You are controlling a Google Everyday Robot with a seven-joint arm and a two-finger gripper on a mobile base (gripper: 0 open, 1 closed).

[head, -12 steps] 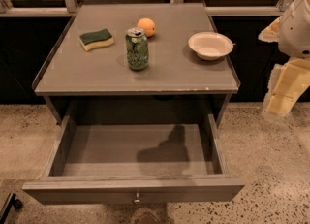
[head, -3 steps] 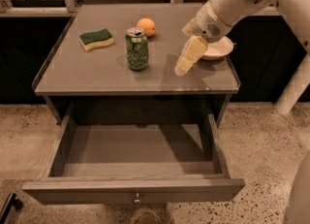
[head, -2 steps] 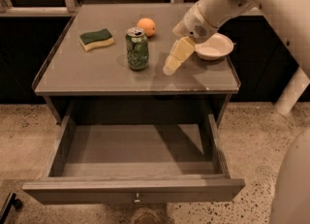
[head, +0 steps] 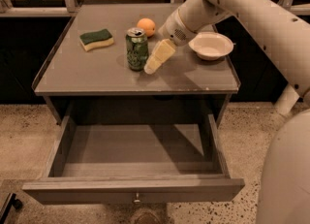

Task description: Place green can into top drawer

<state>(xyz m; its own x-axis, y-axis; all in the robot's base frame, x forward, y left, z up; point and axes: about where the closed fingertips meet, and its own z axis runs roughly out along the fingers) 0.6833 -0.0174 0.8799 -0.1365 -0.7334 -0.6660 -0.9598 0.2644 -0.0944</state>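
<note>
The green can stands upright on the grey table top, left of centre. The top drawer is pulled fully out below the table and holds nothing; its small metal knob shows at the front panel's centre. My gripper reaches in from the right, its pale fingers pointing down and left, with the tip just right of the can and close to it. It holds nothing.
An orange lies behind the can. A green and yellow sponge lies at the back left. A white bowl sits at the right of the table. My arm crosses above the bowl. Speckled floor lies around.
My gripper has moved left across the table, from beside the white bowl to right next to the green can. The can, the drawer and the other things have not moved.
</note>
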